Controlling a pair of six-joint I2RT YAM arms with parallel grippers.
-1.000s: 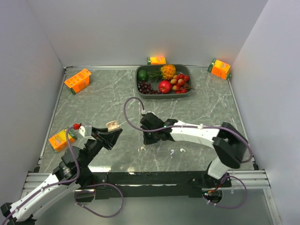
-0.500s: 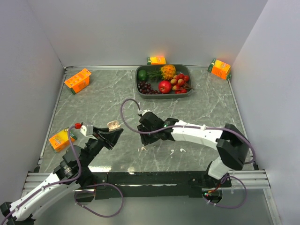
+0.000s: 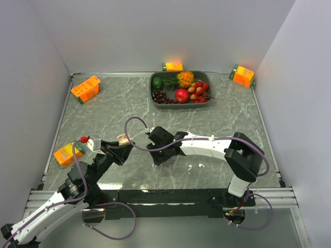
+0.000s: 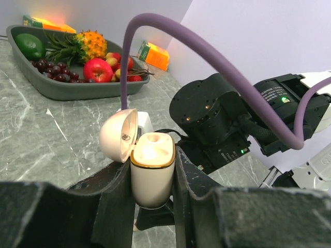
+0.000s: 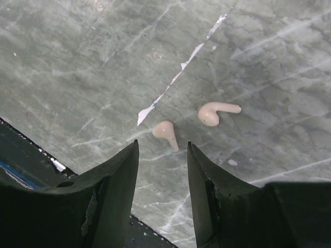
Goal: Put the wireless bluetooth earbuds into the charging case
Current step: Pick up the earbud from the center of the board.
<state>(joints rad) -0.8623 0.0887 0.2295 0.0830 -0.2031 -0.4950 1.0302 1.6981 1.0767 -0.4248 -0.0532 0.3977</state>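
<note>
My left gripper (image 4: pixel 151 178) is shut on the cream charging case (image 4: pixel 150 155), holding it upright above the table with its hinged lid (image 4: pixel 118 135) swung open to the left. From above, the case (image 3: pixel 123 138) sits at the left gripper (image 3: pixel 121 146). The right gripper (image 3: pixel 157 156) hovers just right of it, pointing down at the table. In the right wrist view its fingers (image 5: pixel 163 150) stand open with nothing between them. Two pink earbuds lie on the marble just past the tips, one (image 5: pixel 166 132) close and one (image 5: pixel 214 112) farther right. Two earbuds (image 3: pixel 191 166) (image 3: pixel 200 166) show from above.
A grey tray (image 3: pixel 181 105) of fruit stands at the back. Orange juice cartons sit at the back left (image 3: pixel 86 88), back middle (image 3: pixel 173 66), back right (image 3: pixel 242 75) and near left (image 3: pixel 66 154). The right arm's black wrist (image 4: pixel 212 119) and purple cable (image 4: pixel 207 51) are close behind the case.
The right gripper has opened, and it has turned a little, almost in place. The left arm still holds the open case in place.
</note>
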